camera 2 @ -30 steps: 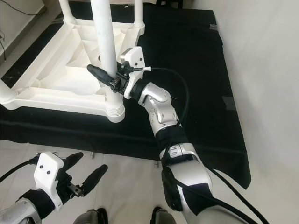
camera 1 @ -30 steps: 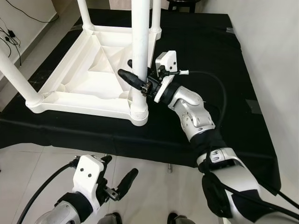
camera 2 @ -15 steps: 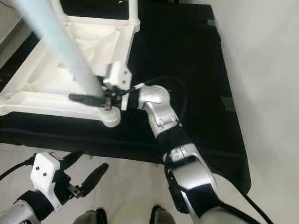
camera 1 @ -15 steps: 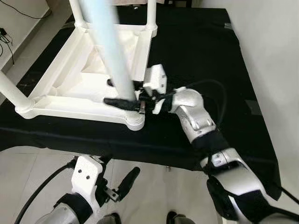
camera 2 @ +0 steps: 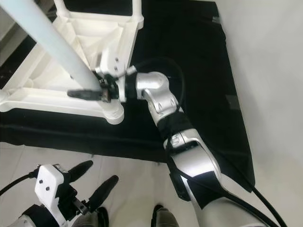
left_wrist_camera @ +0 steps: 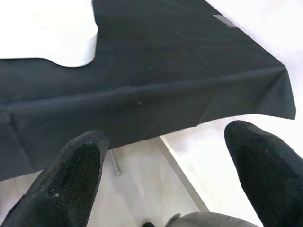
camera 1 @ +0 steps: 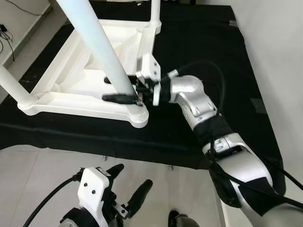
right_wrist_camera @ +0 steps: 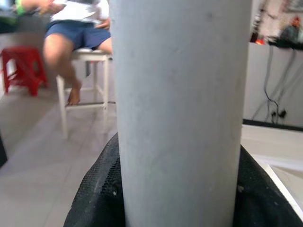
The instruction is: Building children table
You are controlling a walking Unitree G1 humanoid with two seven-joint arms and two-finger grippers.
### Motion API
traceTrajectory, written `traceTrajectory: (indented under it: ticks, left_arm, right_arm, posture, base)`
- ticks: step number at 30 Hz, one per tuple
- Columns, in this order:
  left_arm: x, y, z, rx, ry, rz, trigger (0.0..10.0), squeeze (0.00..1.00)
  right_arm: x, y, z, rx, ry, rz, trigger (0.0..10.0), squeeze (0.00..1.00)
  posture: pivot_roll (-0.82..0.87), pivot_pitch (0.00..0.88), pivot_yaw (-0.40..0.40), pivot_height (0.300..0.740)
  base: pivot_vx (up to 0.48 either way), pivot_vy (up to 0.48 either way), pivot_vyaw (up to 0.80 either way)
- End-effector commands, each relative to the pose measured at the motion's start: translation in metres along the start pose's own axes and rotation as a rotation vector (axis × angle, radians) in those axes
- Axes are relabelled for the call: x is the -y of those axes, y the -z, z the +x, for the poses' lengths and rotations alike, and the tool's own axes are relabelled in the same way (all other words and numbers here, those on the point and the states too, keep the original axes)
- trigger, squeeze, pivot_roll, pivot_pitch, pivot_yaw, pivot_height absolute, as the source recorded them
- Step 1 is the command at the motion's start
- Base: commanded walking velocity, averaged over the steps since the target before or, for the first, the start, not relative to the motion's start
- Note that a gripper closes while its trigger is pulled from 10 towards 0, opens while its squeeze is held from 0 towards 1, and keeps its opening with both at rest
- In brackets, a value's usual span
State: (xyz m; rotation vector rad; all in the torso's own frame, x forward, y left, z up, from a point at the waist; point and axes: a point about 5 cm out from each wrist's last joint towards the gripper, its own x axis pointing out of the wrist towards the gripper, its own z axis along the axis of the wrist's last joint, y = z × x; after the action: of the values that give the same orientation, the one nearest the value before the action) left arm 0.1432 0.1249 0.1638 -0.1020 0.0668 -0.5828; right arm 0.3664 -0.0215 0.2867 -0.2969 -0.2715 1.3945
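Gripping the white table leg [camera 1: 102, 45] just above its socket: right gripper [camera 1: 124, 90], black fingers [camera 1: 115, 98] pinched on either side of the tube, at the near corner of the upturned white table [camera 1: 71, 101]. Lies on the black cloth [camera 1: 199, 42], near rim close to the cloth's front edge, with wide bare cloth to the robot's right of the arm. Beyond the cloth, pale tiled floor [camera 1: 42, 175] in front. Hangs at about table-top height over that floor: left gripper [camera 1: 129, 188], fingers spread, holding nothing. Seen past the leg in the right wrist view: a seated person [right_wrist_camera: 78, 33] on a white stool, a red stool [right_wrist_camera: 19, 64] beside. Compared with a second ago, leg now leaning sharply to the robot's left instead of standing upright.
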Motion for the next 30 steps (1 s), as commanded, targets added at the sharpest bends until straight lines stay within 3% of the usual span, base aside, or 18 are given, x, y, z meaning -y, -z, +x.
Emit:
traceTrajectory:
  ticks: [1, 2, 13, 14, 15, 18, 22, 25, 28, 30]
  left_arm:
    - [0.004, 0.0, -0.002, -0.002, 0.006, -0.013, 10.0, 0.0]
    - [0.005, 0.0, -0.003, -0.002, 0.006, -0.016, 10.0, 0.0]
    - [0.009, 0.0, -0.005, -0.003, 0.012, -0.029, 10.0, 0.0]
    - [0.01, 0.0, -0.005, -0.004, 0.013, -0.031, 10.0, 0.0]
    - [0.01, 0.0, -0.006, -0.006, 0.016, -0.035, 10.0, 0.0]
    - [0.01, 0.0, -0.006, -0.007, 0.017, -0.035, 10.0, 0.0]
    - [0.01, 0.0, -0.006, -0.009, 0.018, -0.035, 10.0, 0.0]
    - [0.008, 0.0, -0.005, -0.008, 0.015, -0.034, 10.0, 0.0]
    - [0.008, 0.0, -0.005, -0.007, 0.013, -0.033, 10.0, 0.0]
    - [0.005, 0.0, -0.005, -0.007, 0.01, -0.03, 10.0, 0.0]
  right_arm:
    - [0.0, 0.03, -0.011, -0.083, 0.08, 0.115, 7.3, 0.0]
    - [0.001, 0.031, -0.011, -0.083, 0.101, 0.138, 10.0, 0.0]
    - [0.004, 0.037, -0.013, -0.071, 0.185, 0.202, 10.0, 0.0]
    - [0.006, 0.04, -0.017, -0.072, 0.233, 0.223, 10.0, 0.0]
    - [0.011, 0.049, -0.025, -0.071, 0.365, 0.275, 10.0, 0.0]
    - [0.013, 0.052, -0.029, -0.073, 0.421, 0.295, 10.0, 0.0]
    - [0.017, 0.058, -0.038, -0.074, 0.593, 0.33, 10.0, 0.0]
    - [0.007, 0.065, -0.042, -0.059, 0.716, 0.333, 10.0, 0.0]
    - [-0.005, 0.067, -0.04, -0.045, 0.735, 0.323, 10.0, 0.0]
    - [-0.034, 0.068, -0.032, -0.004, 0.698, 0.315, 10.0, 0.0]
  posture:
    - [0.05, 0.338, -0.035, 0.74]
    - [0.05, 0.346, -0.035, 0.74]
    - [0.04, 0.357, -0.033, 0.74]
    - [0.04, 0.36, -0.026, 0.74]
    - [0.04, 0.361, -0.021, 0.74]
    - [0.04, 0.361, -0.021, 0.74]
    - [0.03, 0.359, -0.024, 0.74]
    - [0.03, 0.357, -0.026, 0.74]
    - [0.03, 0.355, -0.023, 0.74]
    - [0.02, 0.342, -0.014, 0.74]
  base:
    - [0.0, 0.0, 0.0]
    - [0.0, 0.0, 0.0]
    - [0.0, 0.0, 0.0]
    - [0.0, 0.0, 0.0]
    - [0.0, 0.0, 0.0]
    - [0.0, 0.0, 0.0]
    - [0.0, 0.0, 0.0]
    - [0.0, 0.0, 0.0]
    - [0.0, 0.0, 0.0]
    - [0.0, 0.0, 0.0]
